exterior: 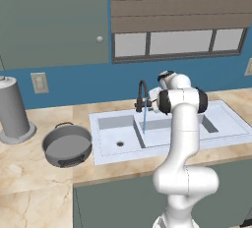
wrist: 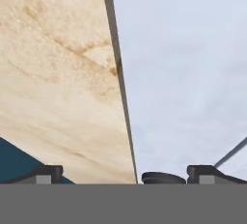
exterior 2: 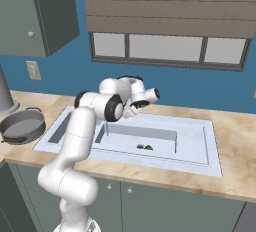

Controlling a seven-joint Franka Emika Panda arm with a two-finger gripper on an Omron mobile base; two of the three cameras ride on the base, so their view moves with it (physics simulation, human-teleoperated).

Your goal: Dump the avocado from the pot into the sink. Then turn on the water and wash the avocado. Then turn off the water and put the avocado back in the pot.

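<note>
step: washing | gripper point(wrist: 123, 177) spread, grasping nothing; water point(exterior: 144, 119) running beside it | we are letting avocado point(exterior 2: 148, 147) below rinse, then reaching faucet point(exterior: 141, 96)

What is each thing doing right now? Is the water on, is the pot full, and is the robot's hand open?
faucet: on, a thin blue stream of water running down.
avocado: lying in the right basin, by the drain.
pot: upright on the counter, empty.
sink: holds the avocado.
gripper: open, holding nothing.
cabinet door: shut.
</note>
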